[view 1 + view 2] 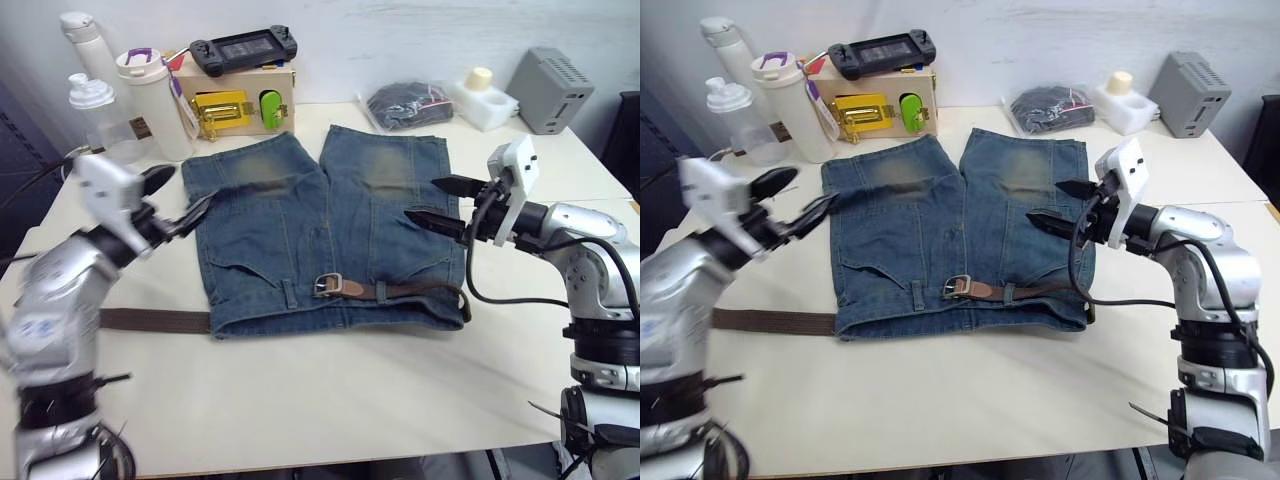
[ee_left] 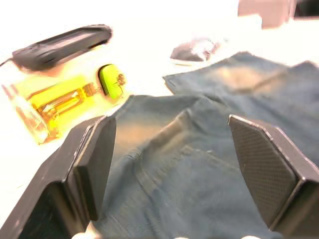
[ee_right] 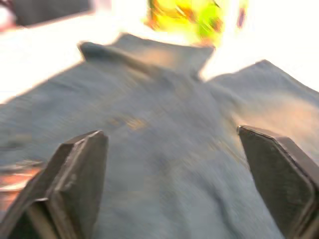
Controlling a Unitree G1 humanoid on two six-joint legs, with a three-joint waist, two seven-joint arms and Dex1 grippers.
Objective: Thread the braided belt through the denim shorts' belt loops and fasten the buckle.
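Belt tail (image 1: 155,321) lies on counter (image 1: 350,390), sticking out left of denim shorts (image 1: 330,225); buckle (image 1: 328,284) sits mid-waistband. Left tool (image 1: 180,198) and right tool (image 1: 436,203) both spread, empty. Judgement: pinch the tail near the shorts and feed it flat through the next loop.

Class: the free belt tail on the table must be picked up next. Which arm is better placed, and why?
Left. The braided belt tail sticks out past the denim shorts on the left side, nearer the open left tool; the right tool hovers across the shorts.
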